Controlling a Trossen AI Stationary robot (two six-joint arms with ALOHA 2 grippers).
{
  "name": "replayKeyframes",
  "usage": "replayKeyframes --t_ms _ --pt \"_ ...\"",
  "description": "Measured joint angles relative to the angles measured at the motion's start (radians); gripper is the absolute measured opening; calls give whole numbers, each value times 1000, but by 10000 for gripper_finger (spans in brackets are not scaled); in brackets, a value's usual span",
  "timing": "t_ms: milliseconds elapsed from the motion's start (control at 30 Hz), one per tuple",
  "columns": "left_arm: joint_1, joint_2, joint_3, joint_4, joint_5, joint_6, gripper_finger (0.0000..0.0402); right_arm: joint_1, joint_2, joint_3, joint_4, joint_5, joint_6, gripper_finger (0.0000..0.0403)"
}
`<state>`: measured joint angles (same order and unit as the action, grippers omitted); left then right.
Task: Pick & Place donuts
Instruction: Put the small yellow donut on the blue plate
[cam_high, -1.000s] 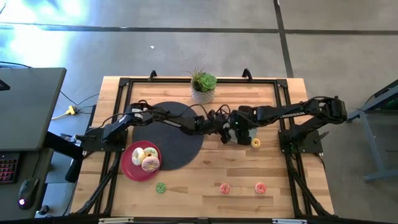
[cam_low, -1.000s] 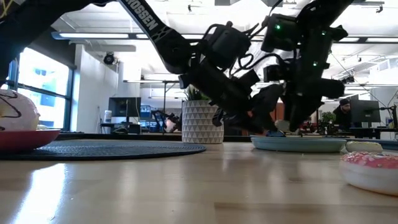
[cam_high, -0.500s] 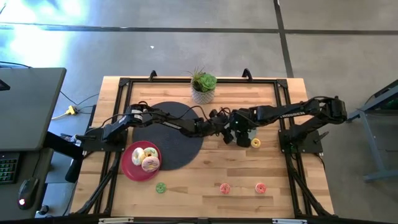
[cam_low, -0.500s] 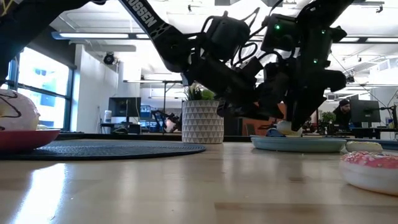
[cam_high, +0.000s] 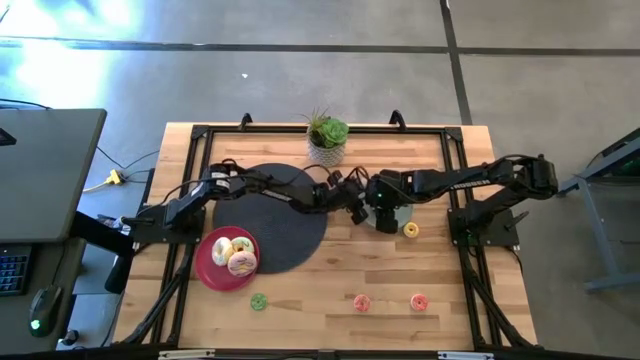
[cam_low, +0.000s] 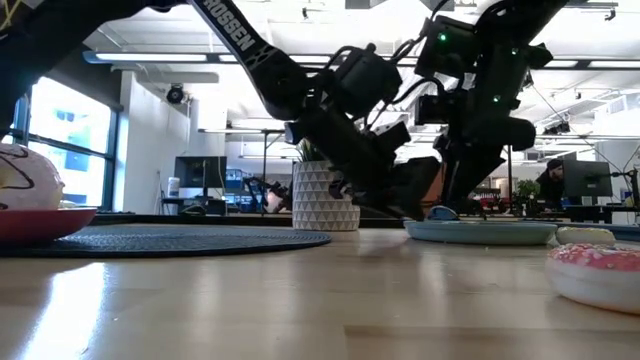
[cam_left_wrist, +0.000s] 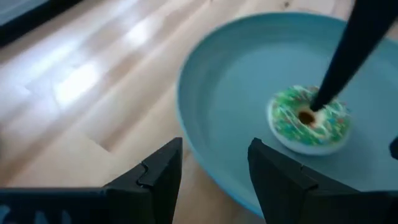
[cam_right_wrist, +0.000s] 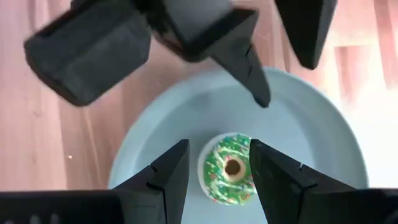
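Note:
A green-iced mini donut lies flat in a blue-grey plate right of the table's middle. My right gripper points down over it, open, one finger on each side of the donut; I see no touch. From the left wrist view, one of its fingers ends just over the donut. My left gripper is open at the plate's left rim and holds nothing. In the high view both grippers, left and right, meet over the plate.
A pink plate holds three larger donuts at the near left, partly on a round dark mat. Mini donuts lie loose: yellow, green, two pink. A potted plant stands at the far edge.
My left gripper has drawn back a little from the plate, toward the far edge and the left, and has tipped lower in the low view. My right gripper has stayed over the plate, its fingertips at about the same height.

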<state>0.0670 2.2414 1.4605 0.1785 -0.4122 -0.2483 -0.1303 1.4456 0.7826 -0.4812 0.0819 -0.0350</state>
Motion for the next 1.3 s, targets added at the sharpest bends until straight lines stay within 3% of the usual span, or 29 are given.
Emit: replayKeyframes --t_ms 167,333,433,633,833,1067,1300 --pt "-2 -39 1 -1 5 49 175 6 0 0 -5 22 -1 155" --pt "-24 -141 1 -135 38 49 169 52 0 36 -89 120 15 156" --pt "-44 -210 0 -277 36 46 150 82 0 105 -263 112 71 156" --pt "-70 -346 0 -573 41 87 101 139 -1 190 -494 -24 281 157" --pt "-114 -552 2 -998 5 -59 48 243 0 181 -675 16 412 158" --pt "-214 -811 -8 -1269 -88 -175 2 333 -25 62 -616 21 571 158" --pt "-345 -1019 -183 -1197 -92 -198 5 333 -40 -95 -470 -17 618 158"
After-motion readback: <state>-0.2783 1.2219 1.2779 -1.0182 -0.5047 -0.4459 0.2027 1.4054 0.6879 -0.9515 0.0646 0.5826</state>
